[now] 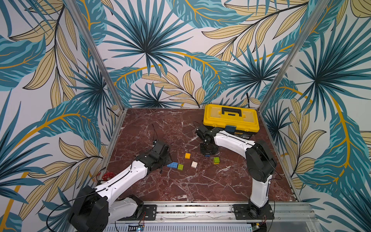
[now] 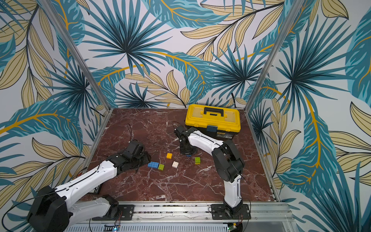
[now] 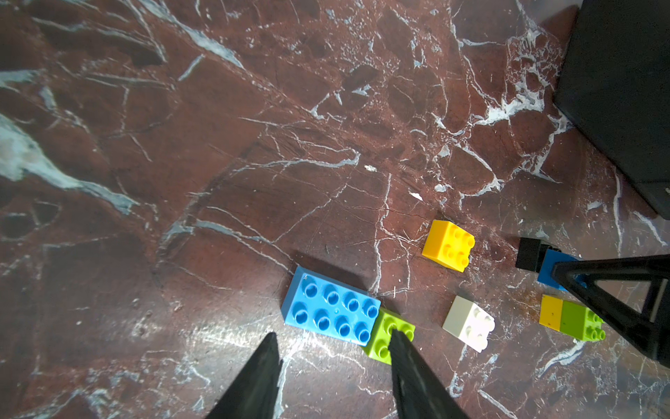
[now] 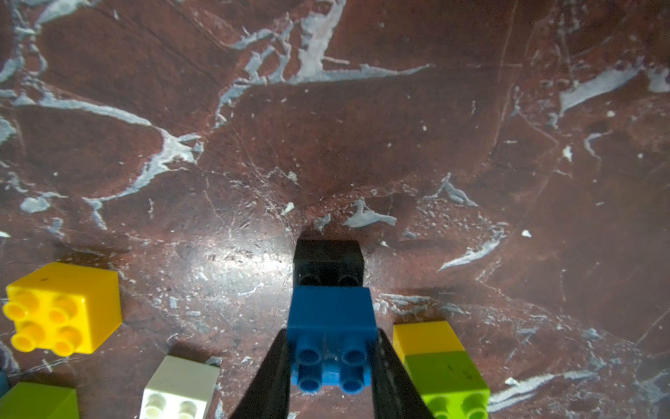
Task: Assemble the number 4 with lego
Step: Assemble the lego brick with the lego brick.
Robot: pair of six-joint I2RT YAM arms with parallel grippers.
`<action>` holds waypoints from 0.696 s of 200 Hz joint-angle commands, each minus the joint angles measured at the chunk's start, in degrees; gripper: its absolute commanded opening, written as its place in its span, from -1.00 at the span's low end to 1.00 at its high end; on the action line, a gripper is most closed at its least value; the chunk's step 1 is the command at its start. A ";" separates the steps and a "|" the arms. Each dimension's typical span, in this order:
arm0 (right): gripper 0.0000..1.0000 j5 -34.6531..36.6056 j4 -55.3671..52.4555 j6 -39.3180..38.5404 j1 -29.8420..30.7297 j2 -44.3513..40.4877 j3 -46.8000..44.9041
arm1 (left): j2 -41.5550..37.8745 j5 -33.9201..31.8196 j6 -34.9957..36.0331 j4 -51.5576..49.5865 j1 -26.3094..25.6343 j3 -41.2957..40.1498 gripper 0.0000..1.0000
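Inspection from the remote station: the right claw (image 4: 331, 337) is clenched on the small blue brick (image 4: 330, 312), one finger on each side wall, studs pointing back toward the wrist. Directly ahead of its tips the black brick (image 4: 328, 257) lies on the table (image 1: 180, 184), its studs against the blue brick's underside. I judge the grip is there to press blue onto black and form the foot of the number 4. Whether the two are fully seated I cannot tell. Just beside that claw lies a joined yellow-and-green pair (image 4: 438, 359), apparently one finished column. On its other side, well apart, lie a loose yellow brick (image 4: 65, 308) and the white brick (image 4: 177, 384). The left claw (image 3: 333, 333) is released and holds nothing. It hangs low with its fingers spread over the seam between the long blue brick (image 3: 330, 312) and the lime green brick (image 3: 379, 341), which touch end to end. I read this as a staging position for the crossbar. The number 4 exists only as scattered parts. The yellow toolbox (image 1: 230, 116) sits behind the right claw, uninvolved.
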 commanded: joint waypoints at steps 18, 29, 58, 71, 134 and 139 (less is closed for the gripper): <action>-0.53 1.17 -2.81 -1.57 -0.10 -1.61 1.27 | 0.72 0.10 -0.48 1.15 0.36 -0.61 0.03; -0.53 0.83 -2.57 -1.65 -0.10 -1.30 1.61 | 0.83 0.10 -0.45 1.07 0.31 -0.52 0.03; -0.53 0.20 -1.86 -1.73 -0.14 -1.21 2.16 | 0.74 0.10 -0.19 0.91 0.36 -0.57 0.03; -0.53 0.61 -1.99 -2.01 -0.17 -1.15 2.67 | 0.91 0.10 -0.21 0.89 0.31 -0.52 0.03; -0.52 0.36 -2.20 -3.58 -1.48 0.88 3.22 | 1.88 0.10 -0.28 1.25 0.36 -0.16 0.03; -0.52 0.18 -2.25 -3.71 -1.56 1.09 3.15 | 1.90 0.10 -0.16 1.25 0.36 -0.08 0.03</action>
